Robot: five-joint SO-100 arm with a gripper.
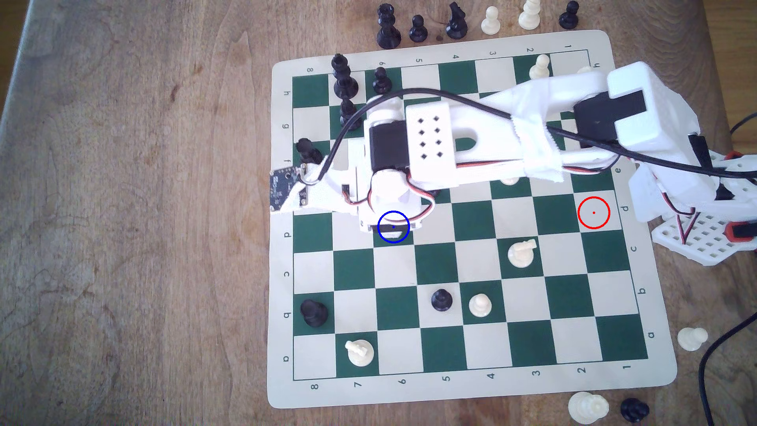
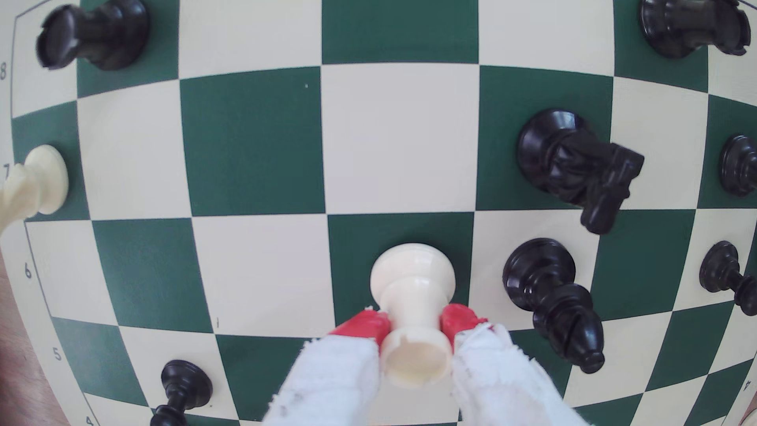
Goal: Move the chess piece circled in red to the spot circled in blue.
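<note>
gripper [image 2: 415,327] clenched on rook [image 2: 413,295] below its cup, base resting on green square [image 2: 352,262]; arm reached over blue ring [image 1: 393,226], likely for release.

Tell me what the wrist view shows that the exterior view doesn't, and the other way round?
Wrist view: the red-tipped pincer closed around the white rook, whose base looks seated on a dark green square. Exterior view: the blue ring with the arm's head above it, the red ring on a bare cream square, and spare pieces off the board. Both show the green-and-cream board and black pieces.
</note>
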